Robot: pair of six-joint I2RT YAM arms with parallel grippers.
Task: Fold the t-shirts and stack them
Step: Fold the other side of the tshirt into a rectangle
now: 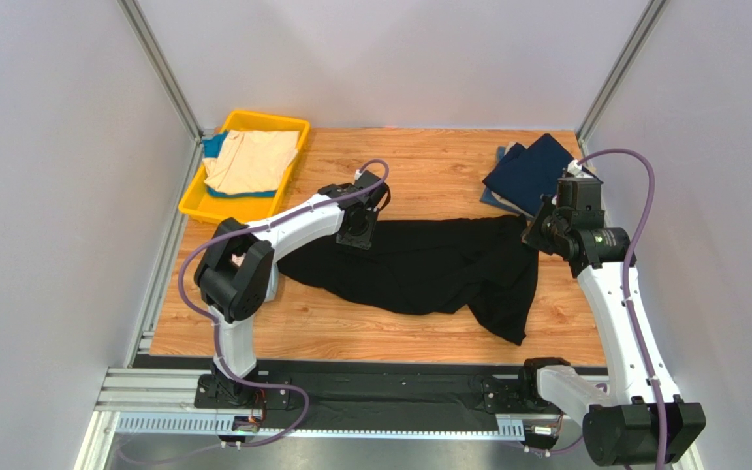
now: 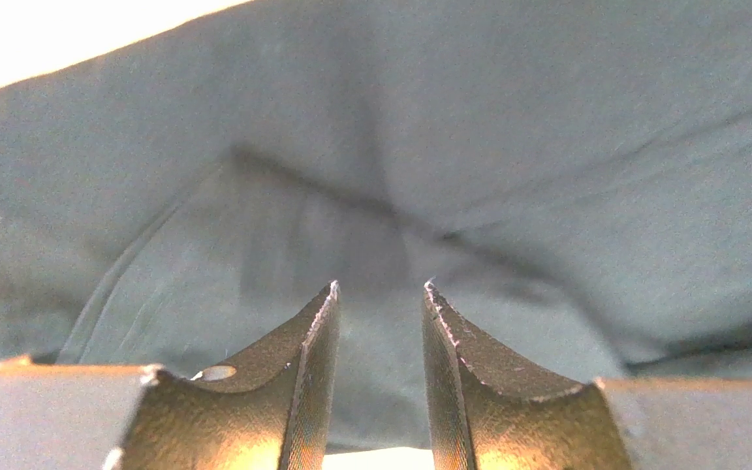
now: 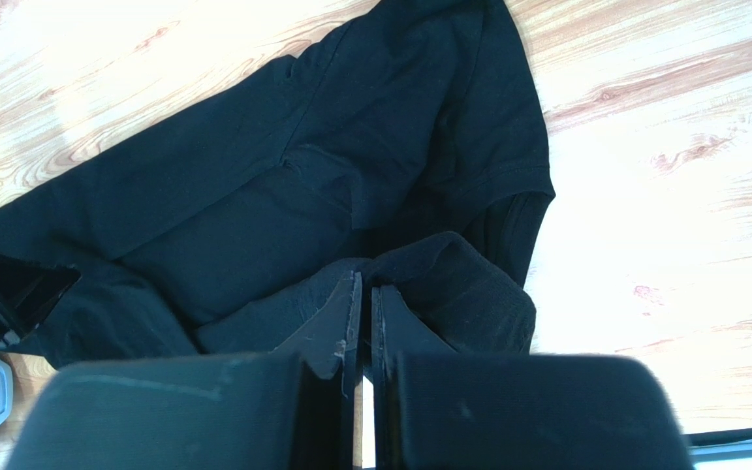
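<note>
Black t-shirt [image 1: 419, 269] lies mid-table [image 1: 429, 162], rumpled, long axis running 9 to 3 o'clock, one loose flap trailing toward 5 o'clock. Not flat, and no clean fold line shows.

Left hand [image 2: 380, 290]: at the shirt's 10 o'clock edge, jaws spread. Cloth fills the view behind them, and nothing sits between them.

Right hand [image 3: 365, 284]: at the 2 o'clock corner, fingers pressed together. Whether it has any bite on the black cloth is hard to make out.

Navy t-shirt [image 1: 532, 171] is folded at 1–2 o'clock, just beyond the right hand. Beige t-shirt [image 1: 250, 160] lies in the yellow tray [image 1: 194, 201] at 10–11 o'clock.

Judgement on the step: spreading the black shirt out before folding.

To do it well:
- Each hand wants a firm bite on the hem or shoulder edge, single layer if possible, not a wad.
- Both hands should then draw apart along the 9–3 line until the wrinkles go.
- Lay the cloth down low and slowly so the 5 o'clock flap unrolls and does not tuck under.
- Keep the right hand's pull away from the navy shirt (it is close enough to be dragged).

Risk: a bunched grip on the right could carry a twist into the spread.
</note>
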